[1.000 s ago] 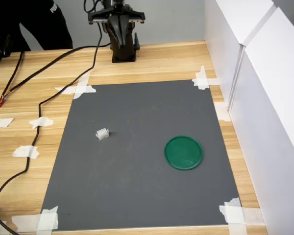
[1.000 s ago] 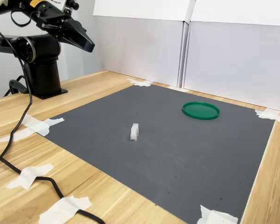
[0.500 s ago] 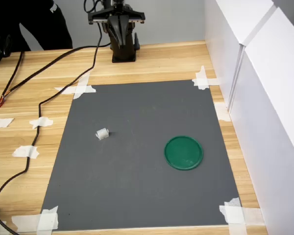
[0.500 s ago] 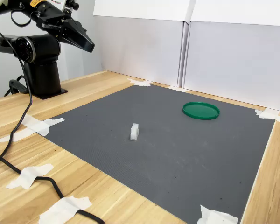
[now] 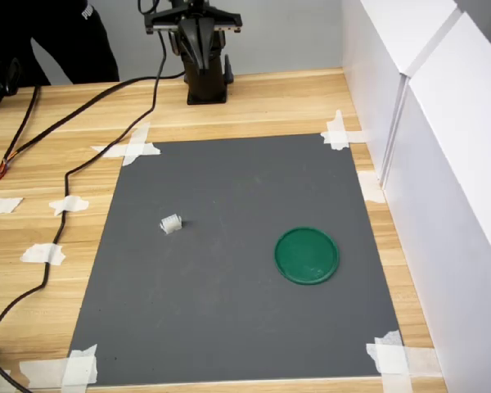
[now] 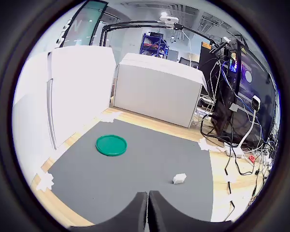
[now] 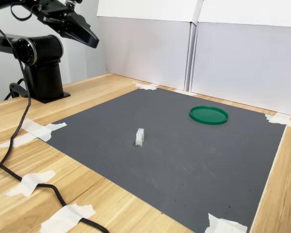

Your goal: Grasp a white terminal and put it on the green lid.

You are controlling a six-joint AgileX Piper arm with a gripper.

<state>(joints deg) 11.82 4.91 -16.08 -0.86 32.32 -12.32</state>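
White terminal [image 5: 171,223] and green lid [image 5: 307,255] sit apart on the grey mat [image 5: 229,327], nothing between; fingers [image 6: 135,212] pressed together, holding nothing; black cable [image 5: 65,176] trails beside.

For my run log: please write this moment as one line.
gripper: shut, raised near arm base | white terminal: on grey mat, untouched | green lid: bare

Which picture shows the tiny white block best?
The second exterior view: the white terminal stands largest there, upright on the gray mat. The first exterior view and wrist view show it as a small white lump.
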